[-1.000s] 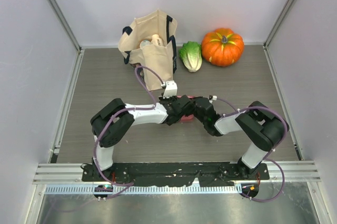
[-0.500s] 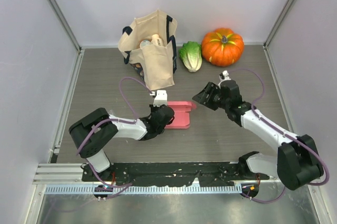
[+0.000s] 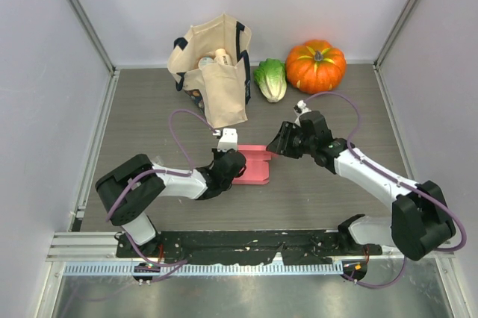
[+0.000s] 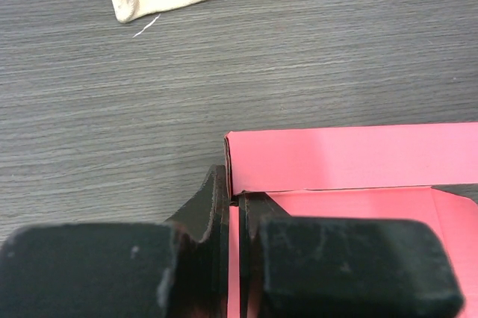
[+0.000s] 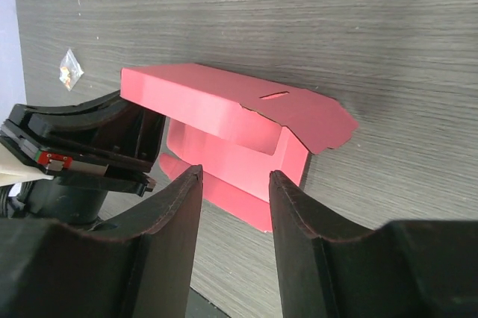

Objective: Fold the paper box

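Pink card marks out the paper box (image 3: 254,166), lying on the grey table (image 3: 149,116) between the two arms in the top view. The left gripper (image 3: 233,166) pinches its left end. The right gripper (image 3: 281,143) hangs just beside its far right corner, jaws apart. A tote bag (image 3: 213,72), a lettuce (image 3: 270,79) and a pumpkin (image 3: 316,66) sit along the back.

From the left wrist, the jaws press together on a thin upright wall of the box, with a folded side lying beyond them.

From the right wrist, the jaws stand apart with nothing between them. The partly folded box lies past their tips, a slotted flap spread to the right.
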### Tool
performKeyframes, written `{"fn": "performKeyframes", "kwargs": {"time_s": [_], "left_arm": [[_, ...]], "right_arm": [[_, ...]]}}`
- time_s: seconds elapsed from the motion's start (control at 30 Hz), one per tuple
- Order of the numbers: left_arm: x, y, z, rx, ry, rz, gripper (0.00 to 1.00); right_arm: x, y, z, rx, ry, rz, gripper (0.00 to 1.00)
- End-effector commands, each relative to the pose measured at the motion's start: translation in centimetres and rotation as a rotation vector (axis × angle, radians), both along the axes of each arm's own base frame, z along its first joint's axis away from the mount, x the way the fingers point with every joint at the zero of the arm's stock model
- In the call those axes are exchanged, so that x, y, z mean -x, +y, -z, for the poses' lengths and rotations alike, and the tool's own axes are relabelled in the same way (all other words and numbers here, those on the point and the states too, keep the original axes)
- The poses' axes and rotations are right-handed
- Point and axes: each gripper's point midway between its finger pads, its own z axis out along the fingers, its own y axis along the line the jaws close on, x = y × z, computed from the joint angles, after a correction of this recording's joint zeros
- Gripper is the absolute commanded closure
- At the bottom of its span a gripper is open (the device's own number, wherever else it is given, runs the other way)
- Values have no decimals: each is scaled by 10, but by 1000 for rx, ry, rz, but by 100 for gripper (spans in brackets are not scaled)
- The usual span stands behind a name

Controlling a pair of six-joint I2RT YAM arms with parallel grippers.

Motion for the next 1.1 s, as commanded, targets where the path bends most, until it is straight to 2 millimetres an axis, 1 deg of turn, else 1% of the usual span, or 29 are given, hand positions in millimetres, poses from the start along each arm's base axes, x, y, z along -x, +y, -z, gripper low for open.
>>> {"fn": "performKeyframes", "kwargs": {"time_s": [0.0,0.13,0.17,0.27,0.3,0.33,0.37,0.4,0.43,0.5,0.63,0.73,0.77,0.8,0.83,0.87,0.9,0.97,1.0,1.03,1.07], "left_arm": [[-3,-2,-10,19,-10,-6,100],[-3,-4,-10,21,-6,0,100],[-3,-5,-10,22,-5,-1,100],[-2,-5,-10,22,-5,-1,100],[-3,-5,-11,26,-6,-2,100],[-2,-6,-10,27,-1,4,100],[-2,-6,-11,31,-2,3,100],[-2,-6,-11,33,0,5,100],[-1,-6,-10,31,1,5,100],[-1,-7,-11,36,2,6,100],[-1,-8,-12,42,2,8,100],[0,-9,-13,49,1,8,100],[0,-9,-13,51,2,7,100],[0,-9,-13,52,1,5,100],[0,-9,-13,58,3,2,100],[1,-8,-12,59,4,-1,100],[1,-8,-13,61,3,-5,100],[1,-6,-11,65,8,-23,100],[1,-5,-11,65,10,-30,100],[1,-4,-10,63,12,-33,100],[2,-4,-10,65,13,-32,100]], "right_arm": [[-13,18,-16,-61,-70,-26,54],[-15,24,-8,-97,-48,-18,54],[-17,28,-10,-116,-60,-22,54],[-20,36,-2,-163,-31,-22,54],[-21,40,-2,-196,-28,-21,54],[-22,42,2,-209,-18,-18,54],[-22,44,2,-228,-14,-17,53],[-26,49,-4,-265,-31,-18,52],[-24,52,1,-287,0,-19,51],[-26,56,-3,-322,-4,-19,51],[-31,56,-10,-406,-25,22,54],[-33,55,-13,-467,-29,54,65],[-34,54,-11,-491,-11,81,79],[-34,53,-12,-512,-20,85,88],[-34,50,-8,-513,-10,99,93],[-35,48,-6,-511,-8,112,88],[-32,43,-4,-490,-23,118,78],[-30,32,0,-407,-44,124,54],[-26,16,20,-259,-42,134,53],[-23,7,6,-224,-96,136,51],[-20,0,6,-183,-115,139,49]]}}
